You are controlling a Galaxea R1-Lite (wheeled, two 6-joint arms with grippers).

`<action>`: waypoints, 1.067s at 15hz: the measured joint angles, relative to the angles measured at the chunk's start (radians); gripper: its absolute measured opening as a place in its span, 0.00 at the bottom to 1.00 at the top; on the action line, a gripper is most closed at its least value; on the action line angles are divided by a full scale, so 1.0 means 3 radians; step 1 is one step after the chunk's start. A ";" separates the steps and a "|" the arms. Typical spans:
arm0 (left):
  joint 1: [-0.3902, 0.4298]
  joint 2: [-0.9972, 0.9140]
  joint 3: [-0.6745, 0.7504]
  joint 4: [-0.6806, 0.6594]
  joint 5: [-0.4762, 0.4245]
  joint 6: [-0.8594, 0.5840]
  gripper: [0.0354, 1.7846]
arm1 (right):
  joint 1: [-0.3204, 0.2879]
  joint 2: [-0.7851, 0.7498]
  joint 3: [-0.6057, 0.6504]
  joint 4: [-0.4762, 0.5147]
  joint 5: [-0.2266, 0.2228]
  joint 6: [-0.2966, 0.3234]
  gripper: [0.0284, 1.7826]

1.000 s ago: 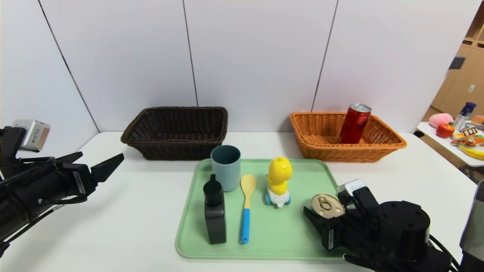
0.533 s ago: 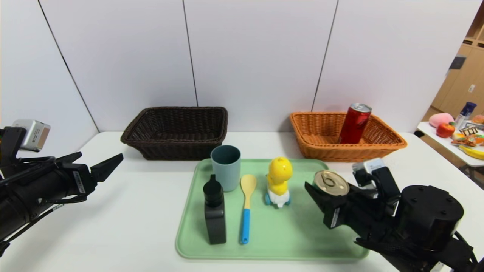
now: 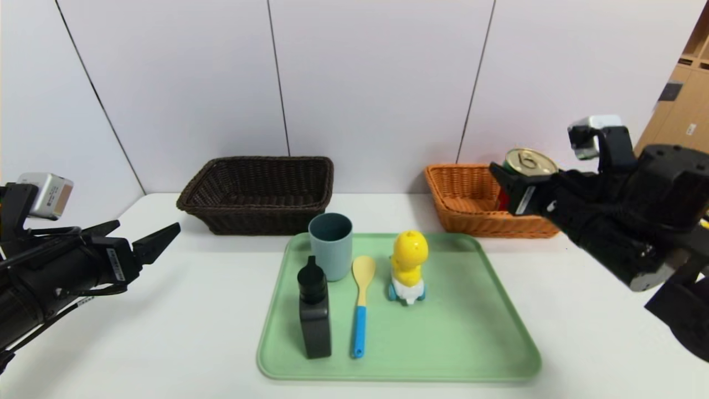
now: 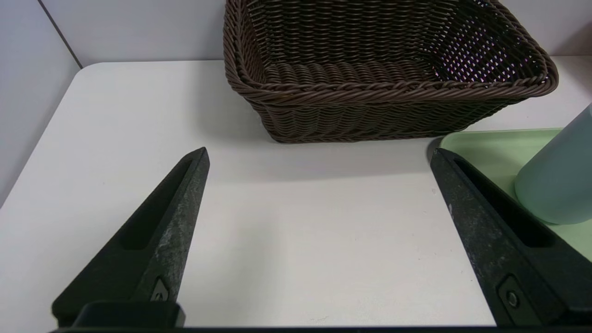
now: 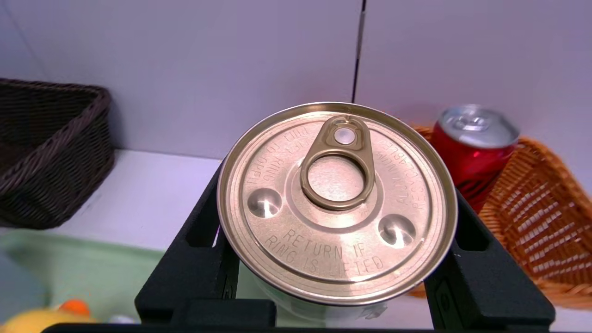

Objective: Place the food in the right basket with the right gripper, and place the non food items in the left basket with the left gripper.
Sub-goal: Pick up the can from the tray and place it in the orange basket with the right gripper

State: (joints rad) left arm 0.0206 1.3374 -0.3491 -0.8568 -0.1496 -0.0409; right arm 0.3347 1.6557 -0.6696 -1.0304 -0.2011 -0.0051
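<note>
Raised right gripper [image 3: 518,183] holds the tin [image 3: 530,162] in front of the orange basket [image 3: 465,206].

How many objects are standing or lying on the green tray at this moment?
4: the grey-blue cup at the back left, the black bottle before it, the wooden spoon in the middle, the duck toy right of the spoon.

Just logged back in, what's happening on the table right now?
The right end effector grips the round tin and holds it up by the orange basket, where the red can already stands. The left end effector hangs open and idle near the dark basket, which shows nothing inside. The cup, black bottle, spoon and duck toy wait on the green tray.
</note>
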 joint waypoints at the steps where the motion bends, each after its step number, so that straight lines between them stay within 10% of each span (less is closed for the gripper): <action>1: 0.0001 -0.0002 -0.0001 0.0000 0.0000 0.0000 0.94 | -0.0057 -0.0038 -0.0316 0.0454 0.0016 0.0001 0.57; 7: 0.0001 0.0006 -0.0047 -0.0001 -0.0005 0.0103 0.94 | -0.0201 0.0292 -0.1750 0.2729 0.0179 0.0014 0.57; 16: 0.0006 0.0074 -0.0113 -0.0001 0.0001 0.0106 0.94 | -0.0394 0.1376 -0.2799 0.3209 0.0169 0.0127 0.57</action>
State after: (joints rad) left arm 0.0226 1.3596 -0.3832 -0.8572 -0.1491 -0.0089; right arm 0.2164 2.0685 -1.5091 -0.0677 -0.1504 0.0330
